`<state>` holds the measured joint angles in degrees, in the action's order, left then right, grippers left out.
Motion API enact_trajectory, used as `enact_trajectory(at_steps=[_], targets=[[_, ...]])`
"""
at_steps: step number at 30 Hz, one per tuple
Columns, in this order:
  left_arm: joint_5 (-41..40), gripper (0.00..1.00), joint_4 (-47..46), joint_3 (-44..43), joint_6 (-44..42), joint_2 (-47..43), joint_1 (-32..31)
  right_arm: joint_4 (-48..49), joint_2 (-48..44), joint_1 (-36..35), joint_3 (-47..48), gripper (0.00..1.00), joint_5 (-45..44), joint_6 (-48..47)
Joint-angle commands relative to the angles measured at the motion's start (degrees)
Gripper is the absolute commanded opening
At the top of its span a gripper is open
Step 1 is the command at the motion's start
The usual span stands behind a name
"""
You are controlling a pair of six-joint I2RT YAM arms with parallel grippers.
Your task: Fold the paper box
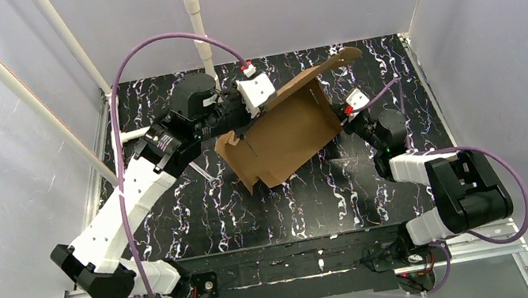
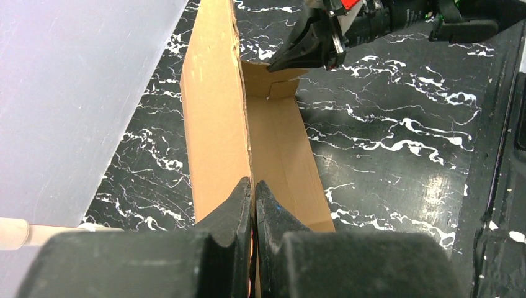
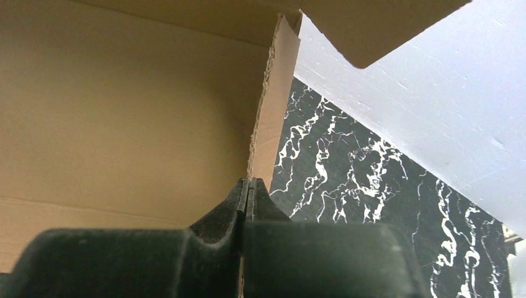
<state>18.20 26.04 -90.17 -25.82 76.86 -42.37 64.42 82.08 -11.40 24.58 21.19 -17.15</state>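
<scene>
Paper box [image 1: 286, 133] tilted over marbled table [image 1: 318, 204], left fingers [image 2: 239, 202] clamped on one edge, right fingers [image 3: 232, 200] pinching adjoining edge

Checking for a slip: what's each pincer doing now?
Left pincer: closed on the paper box.
Right pincer: closed on the paper box.

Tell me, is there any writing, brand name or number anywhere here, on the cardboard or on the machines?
No text can be read in any view.
The paper box is plain brown cardboard, with no print on it.
Any labels on the left arm or the right arm are too small to make out.
</scene>
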Motion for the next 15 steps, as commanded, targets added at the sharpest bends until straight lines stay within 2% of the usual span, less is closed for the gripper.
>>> enact_trajectory(at_steps=[1, 15], targets=[[2.38, 0.00, -5.48, 1.38, -2.87, -4.99, -1.55, -7.93, -2.53, 0.62, 0.23, 0.05, 1.72, -3.95], [2.64, 0.00, -6.05, 1.36, -6.05, -5.72, -4.90, -18.47, -2.98, 4.88, 4.22, 0.17, 5.48, -3.48]])
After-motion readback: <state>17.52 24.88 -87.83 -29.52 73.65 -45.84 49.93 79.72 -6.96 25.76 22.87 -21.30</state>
